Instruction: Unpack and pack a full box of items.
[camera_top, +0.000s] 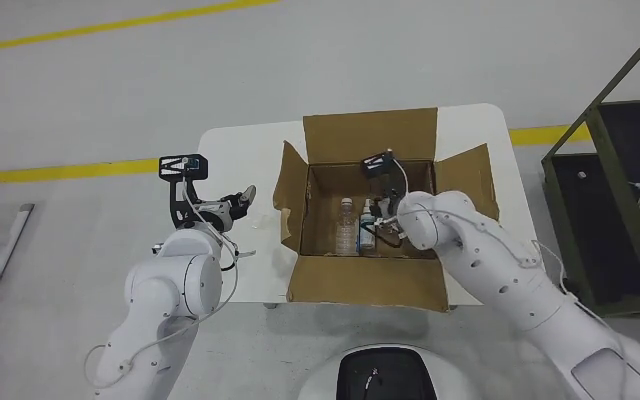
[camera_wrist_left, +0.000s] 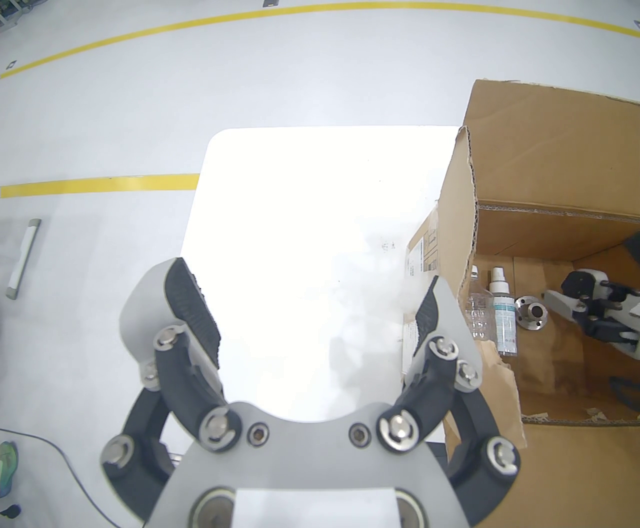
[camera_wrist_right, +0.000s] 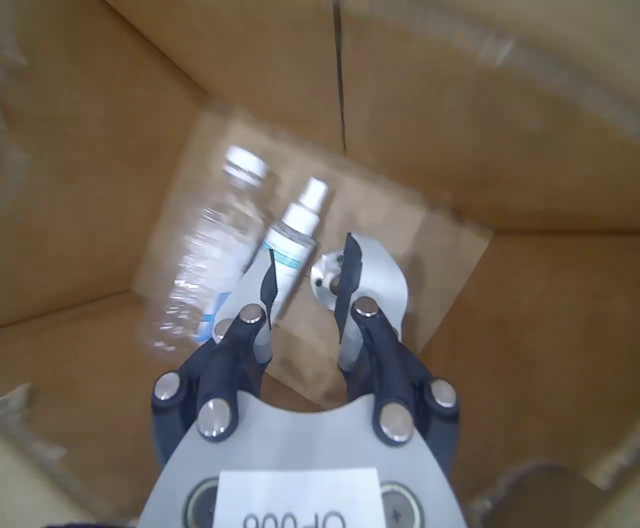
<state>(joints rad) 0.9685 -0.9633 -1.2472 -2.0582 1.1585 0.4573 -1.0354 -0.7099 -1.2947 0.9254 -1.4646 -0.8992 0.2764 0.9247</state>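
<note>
White spray bottle (camera_wrist_right: 295, 230) beside right claw (camera_wrist_right: 311, 262); jaws apart

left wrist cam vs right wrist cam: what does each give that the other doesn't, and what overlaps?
Left wrist: the open left pincer over the white table, a yellow floor line, the box from outside with its flap, and the right pincer farther off inside the box.
Right wrist: a close look past the open right pincer, poised over the spray bottle and metal flange, plus the cardboard seam beyond.
Both: the box interior with water bottle, spray bottle and flange side by side.
</note>
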